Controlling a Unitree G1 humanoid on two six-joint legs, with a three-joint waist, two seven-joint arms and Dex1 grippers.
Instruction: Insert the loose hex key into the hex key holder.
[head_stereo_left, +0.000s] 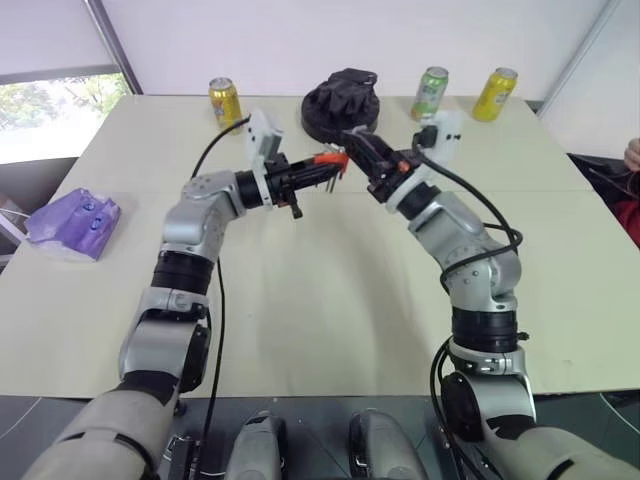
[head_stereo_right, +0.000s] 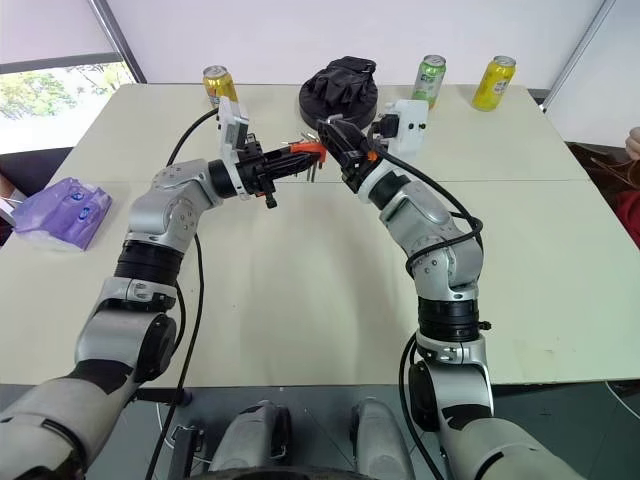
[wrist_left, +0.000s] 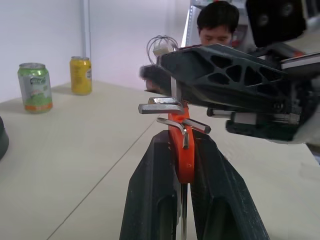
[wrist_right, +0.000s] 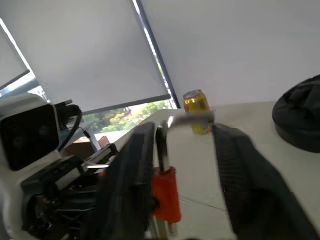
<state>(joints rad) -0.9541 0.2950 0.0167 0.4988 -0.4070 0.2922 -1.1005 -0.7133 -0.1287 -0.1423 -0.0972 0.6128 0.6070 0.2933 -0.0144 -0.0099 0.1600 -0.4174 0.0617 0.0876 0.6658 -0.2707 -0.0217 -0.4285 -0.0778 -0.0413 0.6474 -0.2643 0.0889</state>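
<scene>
Insertion step, near its end by the look of it. Left pincer (wrist_left: 180, 145) clamped on holder (head_stereo_left: 333, 158), held up off the counter (head_stereo_left: 330, 300) over its middle, orange block upright between the two black fingers. Right pincer (wrist_right: 182, 129) right at the holder from the other side, fingers apart, straddling the block's top. Key (wrist_right: 161, 145) standing with its long leg running down into the orange block and its short leg level above, close against one right finger; can't tell if touching, or whether fully seated. Probably just let go. Next move, judged: back the right pincer straight off without snagging the short leg, keep the left clamp steady, then check depth and press the key down if proud. Risk: dragging the key back out, or knocking the neighbouring short keys. Counter pale beige, matte, with a seam across it. At the far edge, a yellow can (head_stereo_left: 224, 100), a black bundle on a round base (head_stereo_left: 341, 100), a green can (head_stereo_left: 431, 92), another yellow can (head_stereo_left: 496, 93). Purple packet (head_stereo_left: 72, 225) at the left edge. White walls, window with a blind (wrist_right: 90, 55) drawn part way, greenery outside. Person (wrist_left: 220, 22) at the right end of the counter.
</scene>
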